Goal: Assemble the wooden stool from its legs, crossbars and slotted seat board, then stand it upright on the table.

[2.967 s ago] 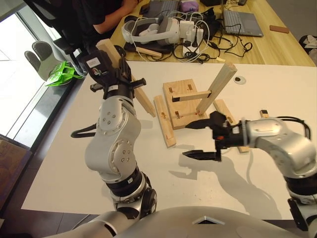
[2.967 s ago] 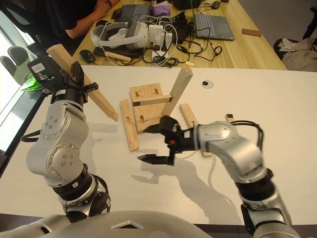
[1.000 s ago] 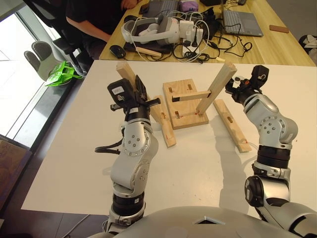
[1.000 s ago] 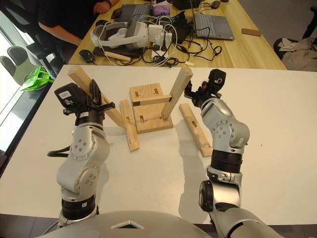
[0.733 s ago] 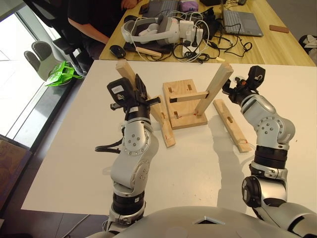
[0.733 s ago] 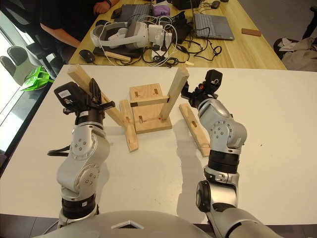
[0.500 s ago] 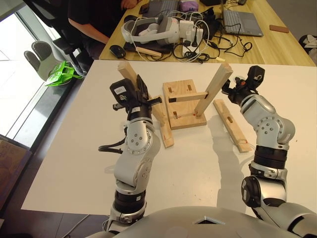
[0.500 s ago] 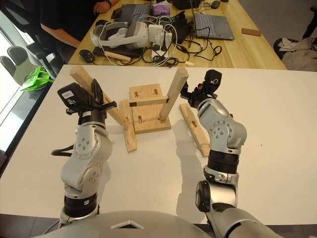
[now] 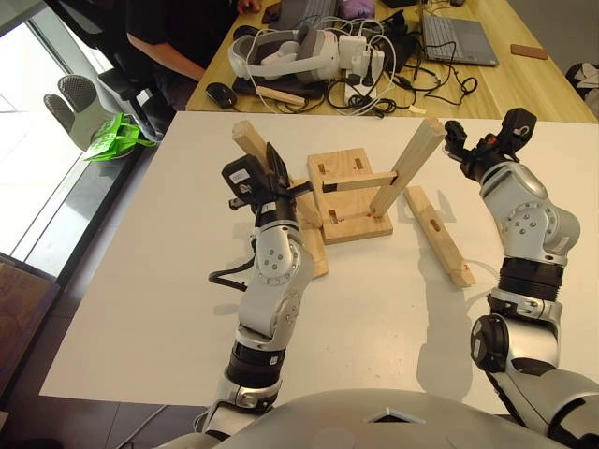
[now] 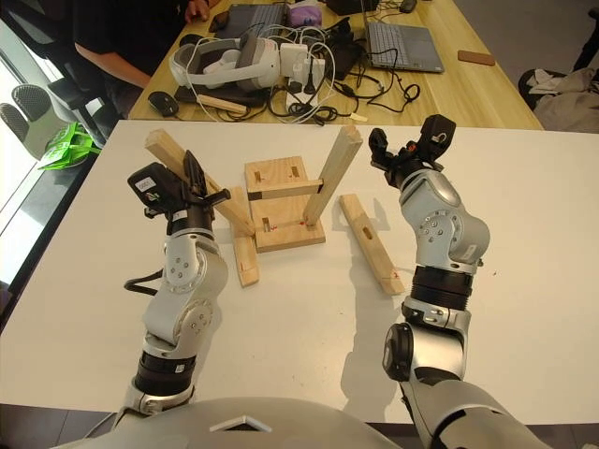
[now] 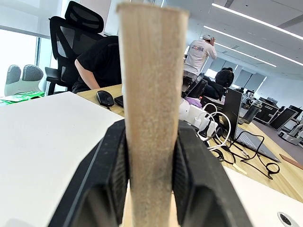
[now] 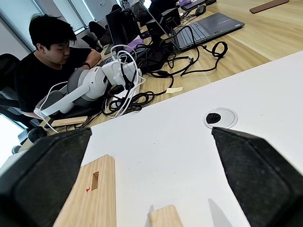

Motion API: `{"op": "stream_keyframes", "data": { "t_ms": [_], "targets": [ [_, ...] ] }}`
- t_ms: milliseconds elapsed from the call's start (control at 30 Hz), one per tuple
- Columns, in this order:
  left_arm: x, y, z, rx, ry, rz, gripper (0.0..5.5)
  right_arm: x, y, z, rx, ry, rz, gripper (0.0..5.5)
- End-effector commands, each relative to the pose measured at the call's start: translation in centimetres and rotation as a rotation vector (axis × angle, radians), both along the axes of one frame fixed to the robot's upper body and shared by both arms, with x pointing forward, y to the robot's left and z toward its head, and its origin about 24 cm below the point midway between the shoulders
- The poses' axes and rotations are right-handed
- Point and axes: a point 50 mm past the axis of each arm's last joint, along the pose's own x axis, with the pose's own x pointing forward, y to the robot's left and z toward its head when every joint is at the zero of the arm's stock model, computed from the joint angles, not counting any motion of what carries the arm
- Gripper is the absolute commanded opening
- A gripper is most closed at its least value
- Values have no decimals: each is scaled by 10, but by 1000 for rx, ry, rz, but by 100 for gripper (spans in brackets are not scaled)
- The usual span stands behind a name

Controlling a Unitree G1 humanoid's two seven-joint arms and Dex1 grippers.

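The slotted seat board (image 9: 346,166) lies flat mid-table. One leg (image 9: 407,168) stands tilted in it, with a crossbar (image 9: 360,181) running from it over the board. My left gripper (image 11: 150,179) is shut on another wooden leg (image 11: 151,94), held slanted just left of the board (image 9: 246,137). My right gripper (image 9: 487,133) is open with nothing between its fingers, in the air a little right of the standing leg's top. A third leg (image 9: 316,258) lies by the board's left edge, partly behind my left arm. A fourth, slotted leg (image 9: 438,234) lies to the right.
Behind the white table (image 9: 140,281) stands a wooden desk (image 9: 524,94) with a headset (image 9: 281,51), cables, a mouse (image 9: 221,94), a laptop (image 9: 457,37) and a short wooden bar (image 9: 281,96). A person sits at its far left. A cable grommet (image 12: 220,117) sits in the white top.
My right gripper has drawn back to the right from the top of the standing leg. My left arm has carried its leg nearer the seat board.
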Motion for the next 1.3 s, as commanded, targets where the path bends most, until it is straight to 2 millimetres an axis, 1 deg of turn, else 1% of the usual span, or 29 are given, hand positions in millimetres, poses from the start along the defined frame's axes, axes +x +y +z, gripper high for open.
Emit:
{"op": "stream_keyframes", "data": {
  "t_ms": [33,100,167,233,333,467,567,667,900,1033,1133,1300],
  "targets": [
    [3,-21,33,-331,-83,32,102,7,1,12,-14,-33,6,472],
    [4,-13,38,-354,-102,62,102,8,2,12,-18,-33,12,472],
    [4,-6,42,-414,-108,88,102,8,1,12,-22,-32,14,472],
    [3,-6,44,-456,-105,93,102,9,2,13,-25,-32,18,472],
    [3,-12,43,-495,-93,71,102,10,3,13,-27,-34,27,472],
    [1,-22,28,-556,-15,35,102,11,5,14,-29,-36,35,472],
    [-1,-32,15,-548,49,-7,102,11,3,15,-31,-38,26,472],
    [-6,-39,9,-504,84,-40,102,10,2,15,-29,-42,20,472],
    [-11,-43,7,-351,77,-69,102,6,-3,15,-27,-51,-4,472],
    [-14,-44,3,-272,91,-67,102,5,-5,16,-28,-56,-14,472],
    [-14,-42,5,-232,72,-51,102,5,-5,16,-29,-59,-13,472],
    [-10,-43,6,-212,50,-34,102,8,-1,18,-30,-62,2,472]
  ]
}}
